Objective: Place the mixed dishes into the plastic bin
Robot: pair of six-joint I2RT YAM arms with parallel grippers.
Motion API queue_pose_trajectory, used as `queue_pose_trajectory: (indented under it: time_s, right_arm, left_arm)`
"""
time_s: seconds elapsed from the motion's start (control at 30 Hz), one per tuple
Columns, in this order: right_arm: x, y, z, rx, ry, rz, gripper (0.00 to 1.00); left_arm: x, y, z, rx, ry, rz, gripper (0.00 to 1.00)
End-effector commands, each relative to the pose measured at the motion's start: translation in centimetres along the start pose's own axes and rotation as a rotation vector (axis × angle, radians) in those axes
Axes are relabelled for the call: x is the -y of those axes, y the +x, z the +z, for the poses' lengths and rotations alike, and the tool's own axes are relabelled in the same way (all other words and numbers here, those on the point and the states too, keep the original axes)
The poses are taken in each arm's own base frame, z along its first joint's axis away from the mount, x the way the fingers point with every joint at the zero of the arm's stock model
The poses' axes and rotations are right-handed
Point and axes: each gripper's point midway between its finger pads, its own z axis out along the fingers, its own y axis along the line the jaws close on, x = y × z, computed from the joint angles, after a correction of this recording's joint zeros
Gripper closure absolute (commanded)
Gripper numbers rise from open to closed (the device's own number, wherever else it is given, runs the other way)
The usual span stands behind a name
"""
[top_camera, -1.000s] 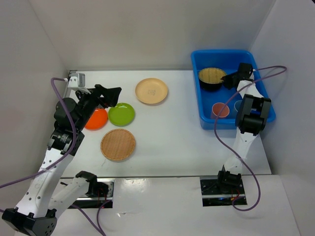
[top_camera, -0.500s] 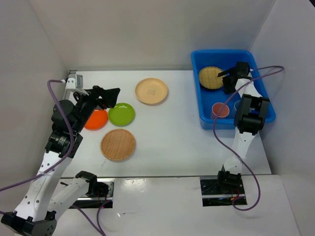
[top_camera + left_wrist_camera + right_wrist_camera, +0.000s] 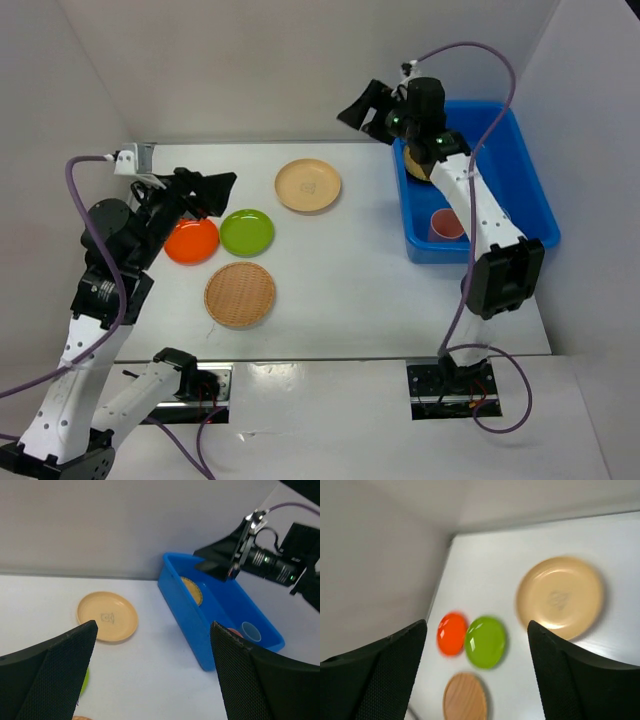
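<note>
The blue plastic bin (image 3: 530, 210) stands at the right. It holds a tan woven plate (image 3: 416, 166), partly behind my right arm, and a pink cup (image 3: 446, 224). The left wrist view adds a blue cup (image 3: 250, 631) inside the bin (image 3: 190, 615). On the table lie a beige plate (image 3: 308, 185), a green plate (image 3: 247, 232), an orange plate (image 3: 192, 241) and another woven plate (image 3: 240, 294). My right gripper (image 3: 362, 113) hangs open and empty, high beside the bin's far left corner. My left gripper (image 3: 213, 192) is open and empty above the orange plate.
White walls close in the table at the back and on both sides. A purple cable (image 3: 470, 60) arcs over the bin from my right wrist. The arm bases (image 3: 200, 380) sit at the near edge.
My right gripper has opened, left the woven plate in the bin, risen and swung left past the bin's far left corner. My left arm has shifted slightly left.
</note>
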Motion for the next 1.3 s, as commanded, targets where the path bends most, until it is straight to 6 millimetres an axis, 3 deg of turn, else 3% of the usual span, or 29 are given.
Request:
queue_pose_trajectory:
  time_s: [0.0,0.03,0.13,0.17,0.2,0.23,0.27,0.5,0.73,0.97,1.27]
  right_arm:
    - [-1.3,8.6,-0.1,-0.283,-0.23,-0.033,0.16]
    - [-3.2,11.0,-0.2,-0.336,-0.282,-0.054,0.16]
    - [-6.0,16.5,-1.1,-0.486,-0.395,-0.09,0.16]
    - [-6.6,20.4,-1.2,-0.589,-0.421,-0.091,0.16]
    - [-7.0,22.6,-1.7,-0.66,-0.459,-0.088,0.16]
    - [-7.1,24.3,-1.9,-0.702,-0.47,-0.09,0.16]
    - [-6.9,27.3,-2.2,-0.768,-0.48,-0.081,0.16]
    - [-4.8,36.2,-3.4,-0.934,-0.503,-0.012,0.17]
    - [-3.4,41.4,-2.9,-1.011,-0.499,0.042,0.19]
    - [-3.0,42.8,-1.0,-0.983,-0.451,0.135,0.19]
    - [-2.2,46.2,-0.6,-1.031,-0.411,0.153,0.24]
  left_arm:
    - [1.4,-3.4,-1.3,0.099,0.02,-0.013,0.01]
    - [1.8,-4.0,-1.7,0.115,0.029,-0.012,0.01]
    - [2.1,-4.2,-1.4,0.115,0.047,-0.01,0.01]
    - [2.7,-4.4,-1.5,0.113,0.071,-0.008,0.01]
    - [2.7,-4.1,-1.2,0.1,0.077,-0.008,0.01]
    - [2.8,-3.8,-1.0,0.086,0.083,-0.018,0.01]
    - [3.1,-3.6,-1.0,0.076,0.102,-0.016,0.01]
    - [4.4,-3.9,-1.5,0.078,0.166,-0.027,0.01]
    - [4.3,-2.7,-2.5,0.068,0.173,-0.054,0.01]
    - [4.6,-3.1,-3.1,0.08,0.189,-0.04,0.01]
    - [4.4,-2.7,-3.6,0.072,0.184,-0.033,0.01]
